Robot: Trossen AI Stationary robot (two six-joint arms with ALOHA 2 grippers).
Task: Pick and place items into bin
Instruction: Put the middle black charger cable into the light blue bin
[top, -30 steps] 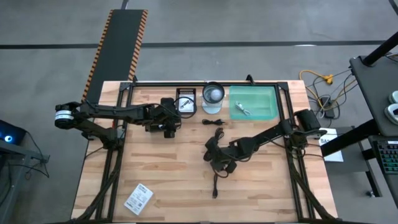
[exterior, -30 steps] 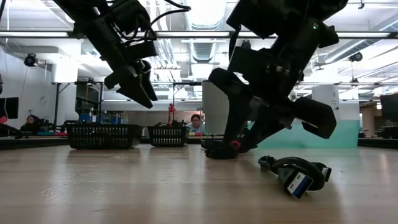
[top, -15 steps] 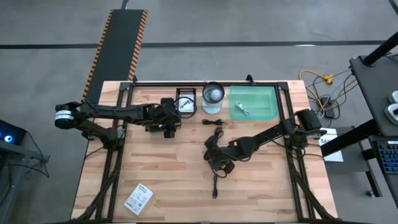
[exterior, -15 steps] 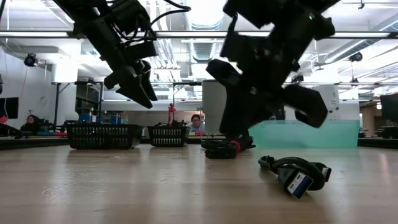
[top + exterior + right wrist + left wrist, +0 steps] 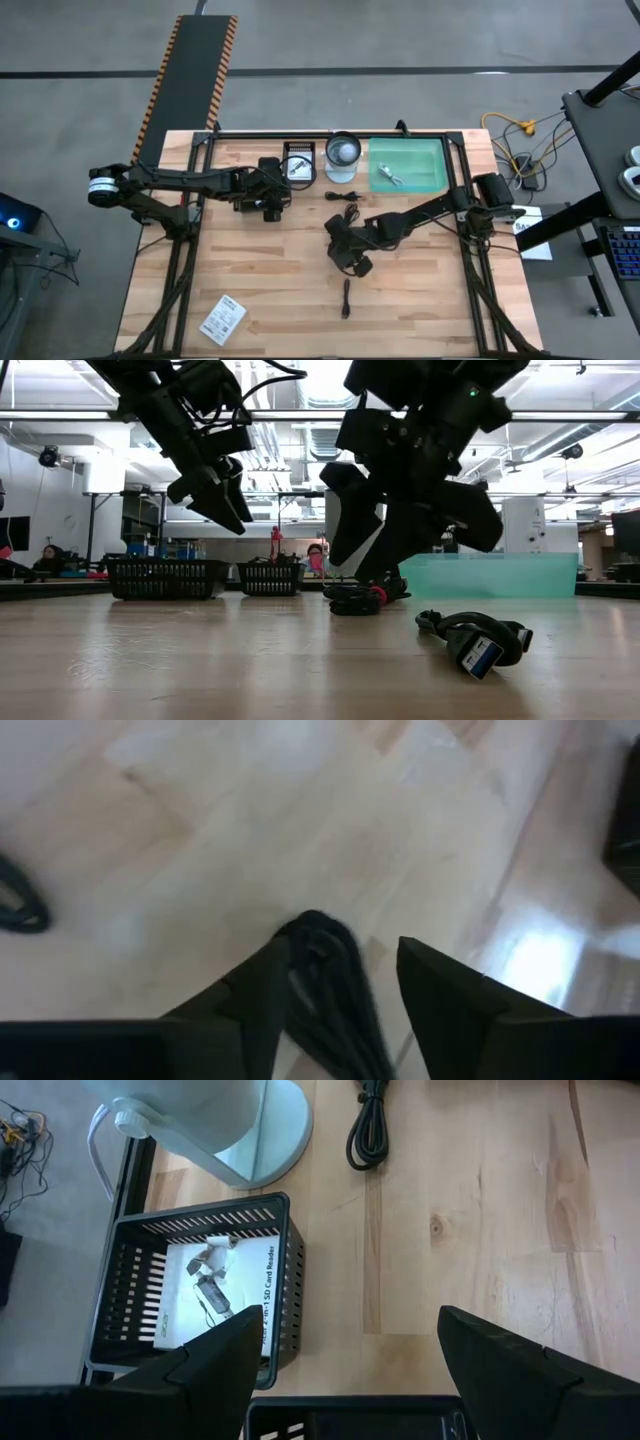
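Right wrist view | right gripper [image 5: 340,985] open over black coiled cable [image 5: 325,975] | left gripper [image 5: 345,1350] released

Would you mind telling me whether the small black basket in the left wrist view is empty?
No, the black basket already holds a white printed packet with small grey bits lying on top of it.

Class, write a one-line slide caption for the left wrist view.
Left gripper hangs open above a black basket holding a white card, cable nearby.
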